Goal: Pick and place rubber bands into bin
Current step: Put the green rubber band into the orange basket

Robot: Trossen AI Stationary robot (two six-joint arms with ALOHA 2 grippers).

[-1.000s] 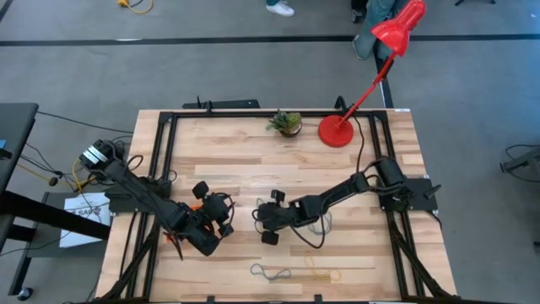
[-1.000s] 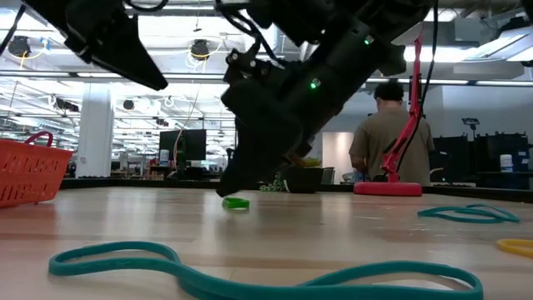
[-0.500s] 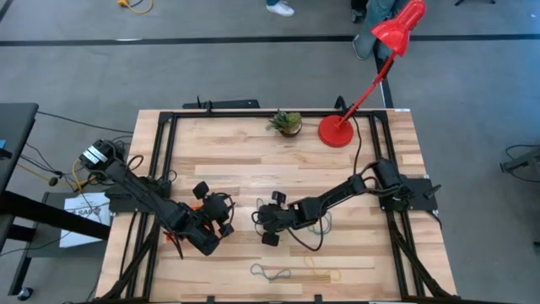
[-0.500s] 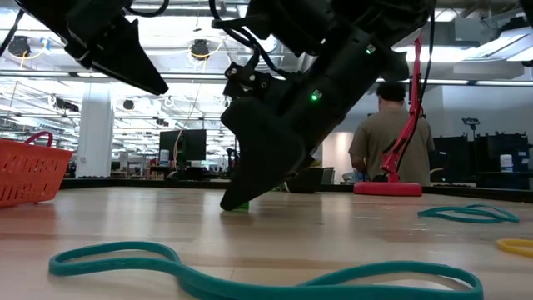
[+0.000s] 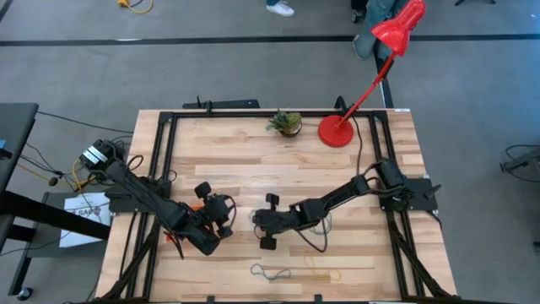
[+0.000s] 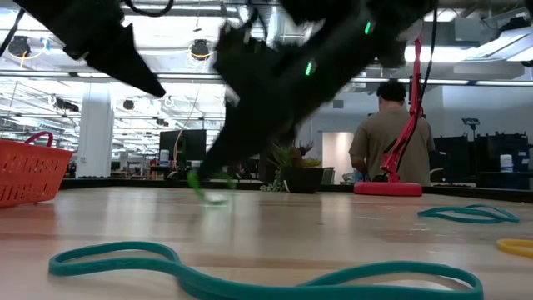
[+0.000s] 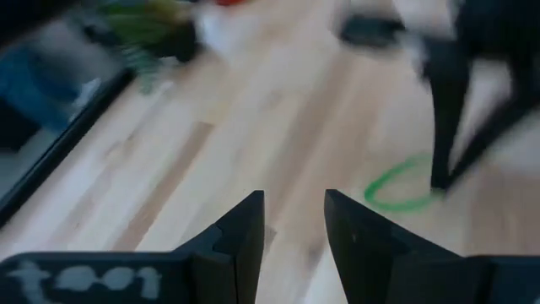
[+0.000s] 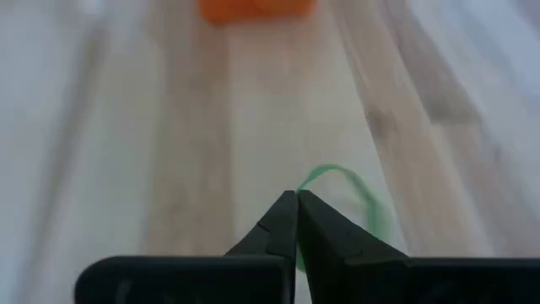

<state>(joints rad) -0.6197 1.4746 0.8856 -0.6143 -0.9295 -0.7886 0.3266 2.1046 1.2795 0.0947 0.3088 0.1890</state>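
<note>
A thin green rubber band (image 8: 359,190) sits mid-table, and my right gripper (image 8: 297,198) is shut on it; it shows in the high view (image 5: 258,221) too. The left wrist view shows the same band (image 7: 395,191) under the right arm's fingers. Just to its left, my left gripper (image 7: 294,215) waits open above the wood with nothing between its fingers. The orange bin (image 8: 253,8) stands beyond the band toward the left arm, and it appears at the low view's left edge (image 6: 29,171). More bands lie near the front edge: a grey-blue one (image 5: 270,272) and a yellow one (image 5: 321,274). My right gripper pinches the near edge of the green loop (image 8: 305,184) between its two fingertips, slanting down from the table's right side. The rest of the loop reaches out past the fingertips. In the low view the band (image 6: 202,190) hangs blurred below the fingers, close above the wood.
A potted plant (image 5: 287,123) and a red lamp base (image 5: 335,133) stand at the far edge. Black cable loops (image 5: 316,234) lie under the right arm. A person (image 6: 390,137) stands beyond the table. Bare wood lies between the arms and along the far half.
My right gripper has closed on the green band, risen and moved toward the table's left, toward the bin. The band lay flat on the wood before; now it is pulled up at one side and drawn along with the fingers.
</note>
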